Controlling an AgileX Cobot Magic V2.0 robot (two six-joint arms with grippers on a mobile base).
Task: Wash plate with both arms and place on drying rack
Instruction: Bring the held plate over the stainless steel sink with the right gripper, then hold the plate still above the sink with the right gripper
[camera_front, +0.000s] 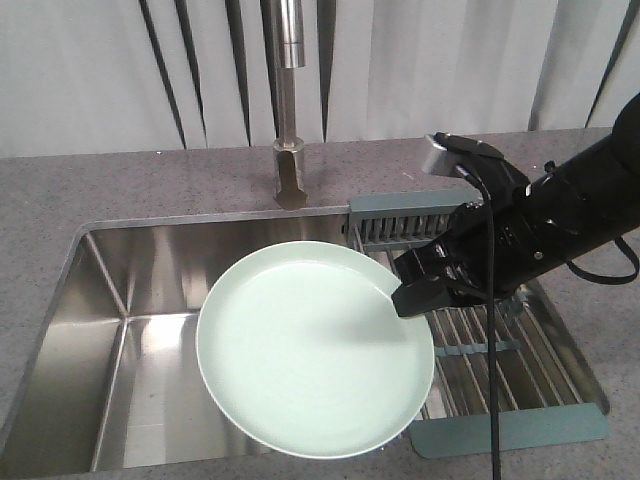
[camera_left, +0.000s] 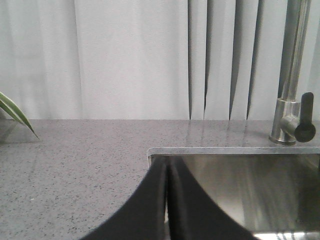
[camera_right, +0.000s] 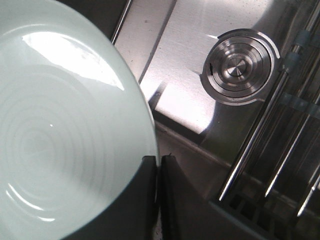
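While the plate hangs over the basin, the work reads as the washing step, with the racking not yet begun. Farthest left, the left wrist view shows speckled grey countertop and the tip of a green leaf. The left gripper sits above the counter by the sink's near corner, its fingers pressed together with only a thin slit between them and nothing held (the front view does not show this arm at all).

Next comes the steel sink, dry as far as I can tell, and above it the pale green plate, held clear of the basin floor and face-up towards the front camera. The faucet stands behind it at the back edge, with no water visible. At the plate's right rim the right gripper is clamped narrowly on the edge, which the right wrist view confirms. The drain lies below and to the right of it.

Just right of that, the drying rack spans the sink's right end, with its slotted caddy at the back.

To do this step well, I would keep the plate over the basin and under the spout line. The left arm should come in from the left, clearing the sink lip before it descends. A rim pinch on glossy ware is a small purchase, so any rubbing should be light and directed towards the clamped side, not away from it.
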